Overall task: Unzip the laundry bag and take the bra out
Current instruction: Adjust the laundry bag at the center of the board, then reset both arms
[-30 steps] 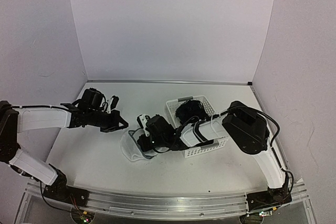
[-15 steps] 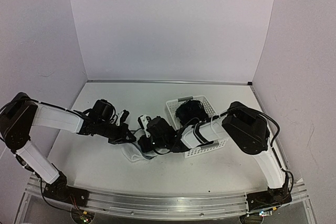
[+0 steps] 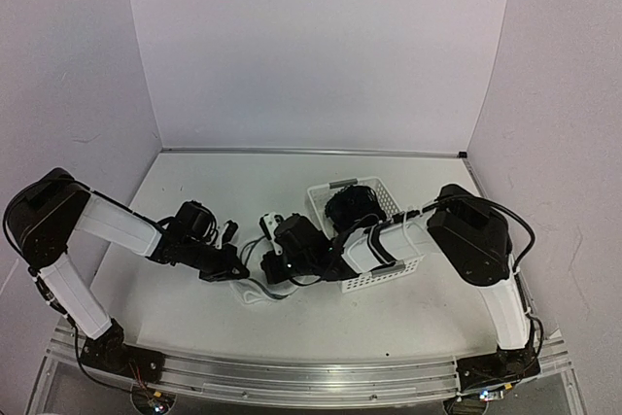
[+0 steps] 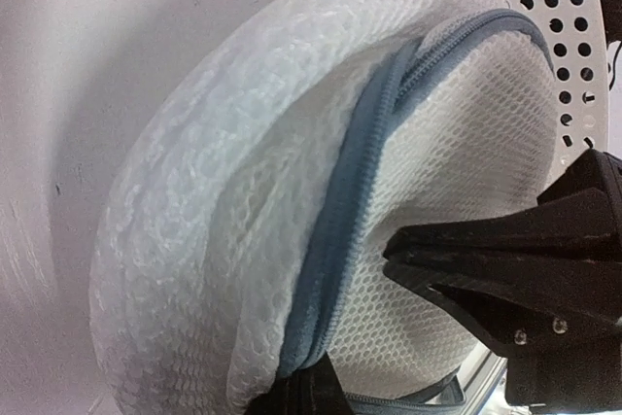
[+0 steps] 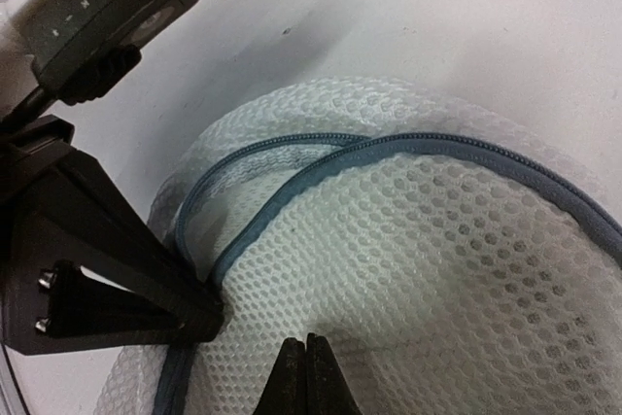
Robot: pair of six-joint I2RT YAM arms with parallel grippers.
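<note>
Noted left arm [image 3: 121, 225] stretched toward 3 o'clock, right arm [image 3: 384, 240] toward 9; left gripper [image 4: 301, 397] clamped on laundry bag [image 5: 437, 259] zipper [image 4: 340, 240], right gripper [image 5: 306, 376] empty over its mesh.

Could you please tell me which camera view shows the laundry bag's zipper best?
The left wrist view: the blue-grey zipper runs in close-up along the mesh laundry bag. The right wrist view also shows it, curving across the mesh. In the top external view the bag is small and its zipper only a thin curved line.
</note>
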